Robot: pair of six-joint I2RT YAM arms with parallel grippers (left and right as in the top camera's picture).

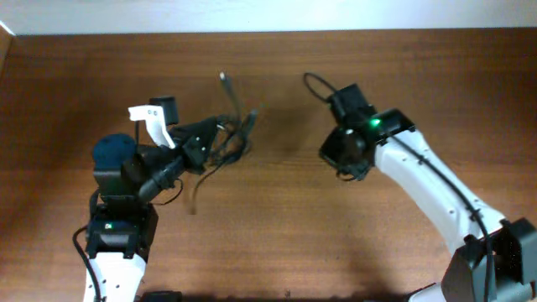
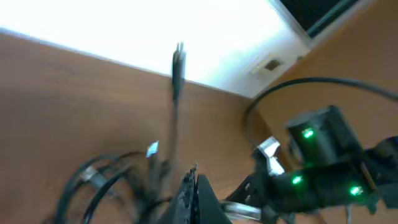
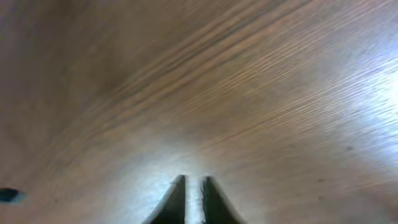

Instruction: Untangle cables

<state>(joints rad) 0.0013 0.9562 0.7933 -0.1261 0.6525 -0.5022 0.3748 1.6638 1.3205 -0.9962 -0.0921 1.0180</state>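
Note:
The cables are a tangle of thin black cords at the left of the middle of the table. One cord rises from it to a silvery-tipped plug. My left gripper is at the tangle's left edge. In the left wrist view its jaws are pressed shut, with blurred cords to their left and one cord running up to the plug. My right gripper points down at bare table to the right of the tangle. Its jaws are nearly together with nothing between them.
The wooden table has a pale wall edge along its far side. My right arm's thick black cable loops behind its wrist. The right arm also shows in the left wrist view.

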